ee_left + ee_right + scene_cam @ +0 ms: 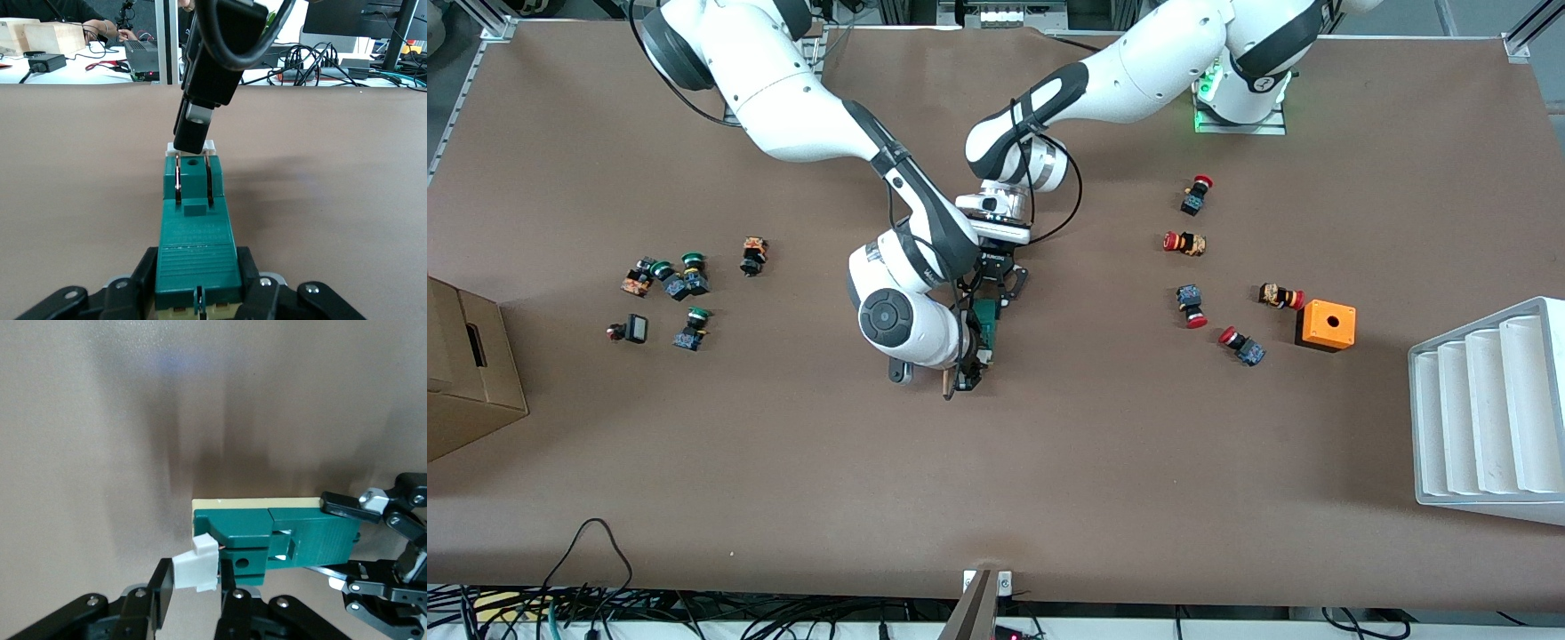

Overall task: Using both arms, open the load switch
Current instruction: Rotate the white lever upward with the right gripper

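Observation:
The load switch (987, 318), a narrow dark-green block (197, 230) with a white piece (195, 572) at one end, is held up above the middle of the table. My left gripper (996, 286) is shut on the green end, one finger against each long side (197, 268). My right gripper (971, 369) is at the end with the white piece. Its fingers are on either side of that piece (195, 581), which sits slightly tilted between them. In the left wrist view, a right finger (197, 123) covers most of the white piece.
Red-capped push buttons (1185, 242) and an orange box with a hole (1326, 325) lie toward the left arm's end. A white ribbed tray (1485, 409) stands at that edge. Green-capped buttons (685, 276) and a cardboard box (463, 373) are toward the right arm's end.

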`<act>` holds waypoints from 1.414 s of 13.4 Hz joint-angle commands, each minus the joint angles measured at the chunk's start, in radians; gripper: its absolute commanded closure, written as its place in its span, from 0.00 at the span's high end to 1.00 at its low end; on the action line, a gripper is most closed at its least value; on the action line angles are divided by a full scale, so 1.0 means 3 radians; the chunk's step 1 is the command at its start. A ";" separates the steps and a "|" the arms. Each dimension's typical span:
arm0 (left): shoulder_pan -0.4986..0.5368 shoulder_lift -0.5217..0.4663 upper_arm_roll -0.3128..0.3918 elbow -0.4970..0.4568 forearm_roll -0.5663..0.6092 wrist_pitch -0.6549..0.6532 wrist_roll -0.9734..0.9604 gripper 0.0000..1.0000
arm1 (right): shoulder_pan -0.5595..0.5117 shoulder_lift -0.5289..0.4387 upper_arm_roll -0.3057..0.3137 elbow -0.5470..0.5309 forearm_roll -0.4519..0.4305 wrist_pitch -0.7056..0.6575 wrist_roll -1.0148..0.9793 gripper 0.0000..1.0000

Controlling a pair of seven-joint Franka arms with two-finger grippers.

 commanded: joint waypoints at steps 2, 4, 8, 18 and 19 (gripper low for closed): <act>-0.0028 0.0109 0.0017 0.0116 0.0173 0.0034 -0.0046 0.45 | 0.0016 -0.0160 0.0018 -0.0256 -0.0075 0.0042 0.0058 0.30; -0.0028 0.0114 0.0017 0.0116 0.0168 0.0034 -0.0056 0.45 | 0.0016 -0.0160 0.0018 -0.0256 -0.0075 0.0057 0.0058 0.30; -0.0023 0.0124 0.0017 0.0152 0.0137 0.0045 -0.0061 0.45 | 0.0032 -0.0165 0.0018 -0.0286 -0.0075 0.0073 0.0078 0.26; -0.0023 0.0160 0.0017 0.0177 0.0152 0.0045 -0.0061 0.45 | 0.0032 -0.0323 0.0024 -0.0465 -0.0075 0.0073 0.0083 0.26; -0.0023 0.0160 0.0017 0.0177 0.0152 0.0045 -0.0061 0.45 | 0.0032 -0.0334 0.0024 -0.0470 -0.0075 0.0083 0.0083 0.26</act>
